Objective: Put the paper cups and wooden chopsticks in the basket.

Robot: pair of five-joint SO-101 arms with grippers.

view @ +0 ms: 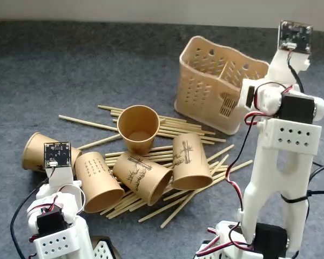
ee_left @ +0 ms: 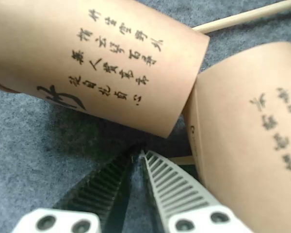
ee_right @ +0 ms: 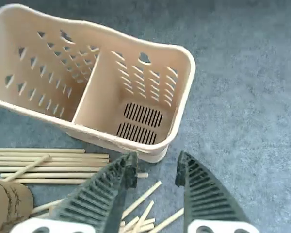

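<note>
The left end effector (ee_left: pixel 139 156), clenched on nothing, sits near-left, its tips just short of the gap between two toppled paper cups (view: pixel 97 181) (view: pixel 36 152). Two more cups (view: pixel 143 177) (view: pixel 190 162) lie with mouths facing near; an upright cup (view: pixel 138 128) stands behind them. The wooden chopsticks (view: pixel 183 129) run mostly left-right. The right end effector (ee_right: pixel 156 167), released, hangs just near of the basket (view: pixel 202 94) at far right. Bare worktop (view: pixel 70 70) opens far-left.

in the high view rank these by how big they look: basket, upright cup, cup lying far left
1. basket
2. upright cup
3. far-left cup, though a wrist camera covers part of it, so it may match the upright cup
</note>
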